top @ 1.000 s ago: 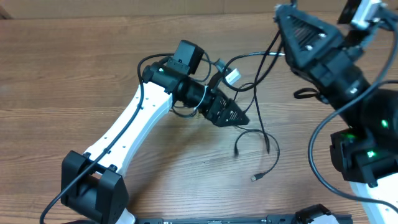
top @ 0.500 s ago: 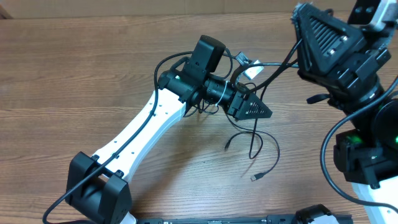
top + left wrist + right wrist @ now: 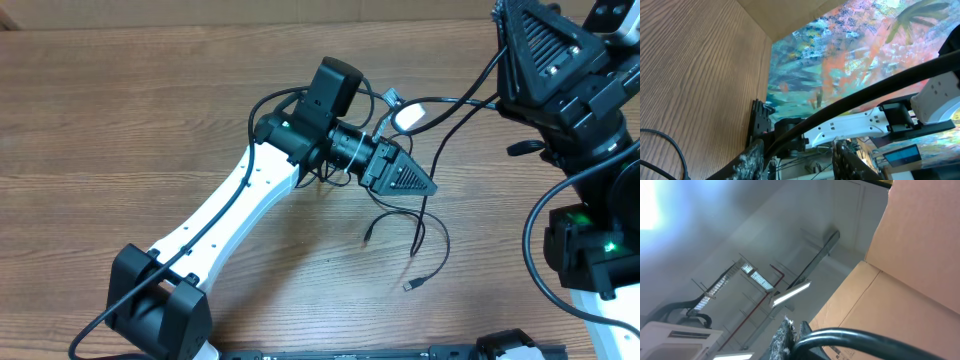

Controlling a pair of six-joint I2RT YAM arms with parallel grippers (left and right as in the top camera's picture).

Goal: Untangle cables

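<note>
— Moved since prior entry: right end effector (image 3: 510, 70), toward far right corner of bench (image 3: 120, 110); left end effector (image 3: 425, 186), rightward, fingers (image 3: 754, 162) narrowed.
— States?
— Right: pressed together, apparently pinching a strand of cables (image 3: 418, 225). Left: half spread, cord between; grip cannot tell.
— Cables' position?
— Right-centre of bench, loops just nearside of left tip; raised strand running rightward to right end effector. Left arm nearer.

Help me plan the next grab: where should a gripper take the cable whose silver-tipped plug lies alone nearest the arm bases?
Pinch the cord just behind its silver-tipped plug, coming straight down: it lies flat on the table with bare wood around.
</note>
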